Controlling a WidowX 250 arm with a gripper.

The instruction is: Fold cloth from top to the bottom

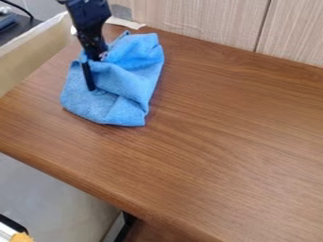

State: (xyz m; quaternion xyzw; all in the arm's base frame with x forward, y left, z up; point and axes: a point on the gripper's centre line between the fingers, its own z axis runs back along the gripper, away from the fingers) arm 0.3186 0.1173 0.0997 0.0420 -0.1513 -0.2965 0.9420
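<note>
The jaws of the black gripper (pixel 92 75) are down at the blue cloth (pixel 131 73), over its left part, in among its folds; whether they stand apart or are closed on fabric, I cannot tell. The gripper tilts a little, and above it the black arm (pixel 87 13) comes in from the top edge, left of the middle.

The cloth lies in a rumpled heap on the upper left part of the brown wooden table (pixel 221 142). It is about as long from top to bottom as it is wide, with creases running across its middle, and its lower part is spread flatter, ending in a corner at the lower right. Its upper end is bunched and raised, near the back edge of the table.

Behind the table stands a pale wood-grain panel (pixel 202 19) with a dark upright seam. A whitish strip (pixel 125 22) lies at its foot, above the cloth. Left of the table is a beige surface (pixel 31 56), with a black cable (pixel 18 7) at the upper left corner. At the lower left corner is a small orange thing (pixel 22 237).
</note>
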